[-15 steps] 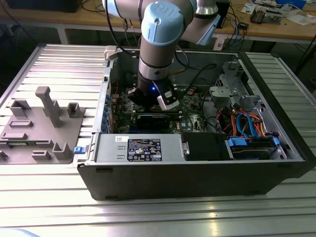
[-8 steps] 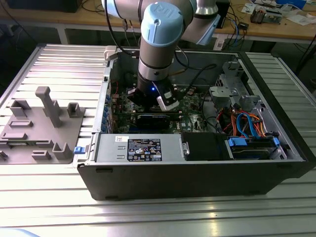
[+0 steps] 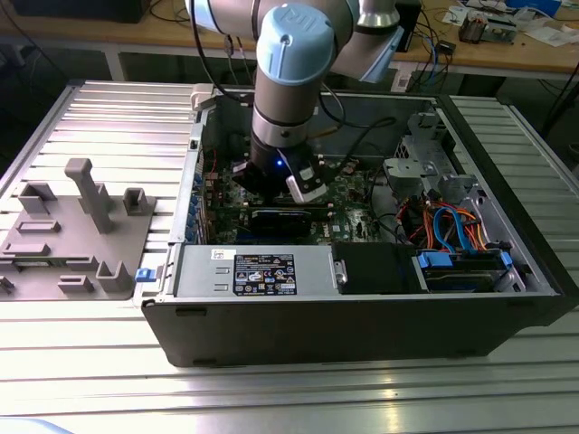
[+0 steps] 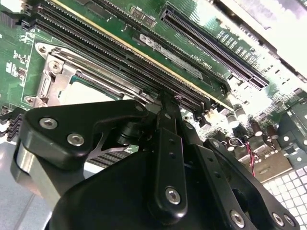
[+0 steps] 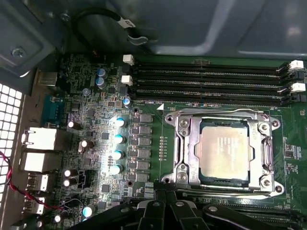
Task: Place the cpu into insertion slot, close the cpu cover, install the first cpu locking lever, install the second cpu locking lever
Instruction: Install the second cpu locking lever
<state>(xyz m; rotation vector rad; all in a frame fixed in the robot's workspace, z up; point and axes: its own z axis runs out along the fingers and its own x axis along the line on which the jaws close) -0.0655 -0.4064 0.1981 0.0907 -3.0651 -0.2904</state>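
In the first wrist view the cpu (image 5: 224, 152), a flat silver-grey square, lies in the insertion slot (image 5: 201, 178) on the green board. The cpu cover (image 5: 183, 143), a silvery frame with a square window, lies flat around it. Thin metal levers (image 5: 216, 113) run along two sides of the socket. The black fingers of my gripper (image 5: 165, 194) are shut, with nothing seen between them, just beside the socket's edge. In the second wrist view the gripper (image 4: 165, 98) has its tips by the long memory slots (image 4: 120, 52), next to the cpu (image 4: 79, 93) and cover (image 4: 57, 72). In the exterior view the gripper (image 3: 274, 192) is down inside the computer case (image 3: 362, 334).
The case walls surround the board. A power supply (image 3: 253, 271) lies along the near side, and drives with orange and blue cables (image 3: 452, 226) are at the exterior view's right. A grey fixture tray (image 3: 72, 235) sits outside at the exterior view's left. Capacitors (image 5: 117, 139) stand beside the socket.
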